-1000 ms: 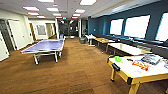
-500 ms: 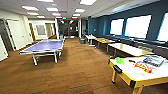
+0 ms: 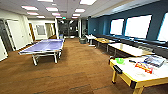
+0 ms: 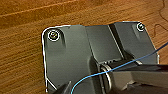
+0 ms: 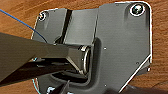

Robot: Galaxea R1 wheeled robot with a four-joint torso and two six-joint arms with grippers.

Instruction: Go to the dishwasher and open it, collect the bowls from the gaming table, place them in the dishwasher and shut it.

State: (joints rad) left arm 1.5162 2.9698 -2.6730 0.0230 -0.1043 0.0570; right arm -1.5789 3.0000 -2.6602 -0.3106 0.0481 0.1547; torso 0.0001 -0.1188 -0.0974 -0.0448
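I cannot tell how my claws stand; below both wrists lies brown wood-grain floor (image 4: 22,50). Ahead left stands a blue ping-pong table (image 3: 45,47). At right, the gaming table (image 3: 130,75) carries a green bowl (image 3: 119,60) near its far corner.

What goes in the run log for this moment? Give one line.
place: games room, wood floor | gaming table: ahead right | green bowl: at its far-left corner | grippers: cannot tell
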